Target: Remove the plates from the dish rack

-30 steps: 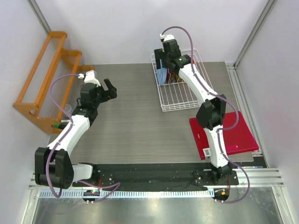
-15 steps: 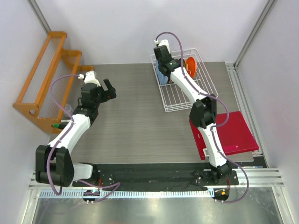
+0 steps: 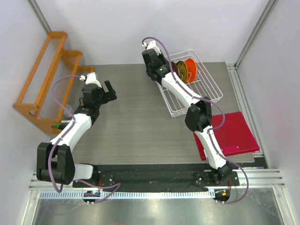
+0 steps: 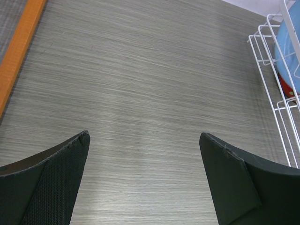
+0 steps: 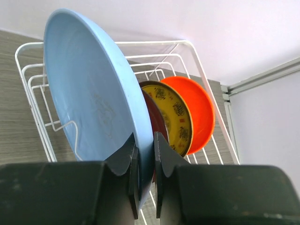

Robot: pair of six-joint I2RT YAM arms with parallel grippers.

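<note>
Rim of light blue plate [image 5: 89, 89] gripped by right pincer [image 5: 144, 145], fingers nearly together; left pincer [image 4: 144, 137] held wide apart above surface [image 4: 140, 65].

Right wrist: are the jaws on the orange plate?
No, the jaws pinch the light blue plate at its rim; the orange plate stands behind.

I see the right gripper [image 3: 153, 70] turned in place at the far-left corner of the dish rack [image 3: 207, 90]. The light blue plate [image 5: 93, 89], pinched at its rim, is still in the rack. The orange plate [image 3: 190, 69] and yellow patterned plate [image 3: 181, 71] now show uncovered from overhead. The rack has skewed, its near end swung rightward.
</note>
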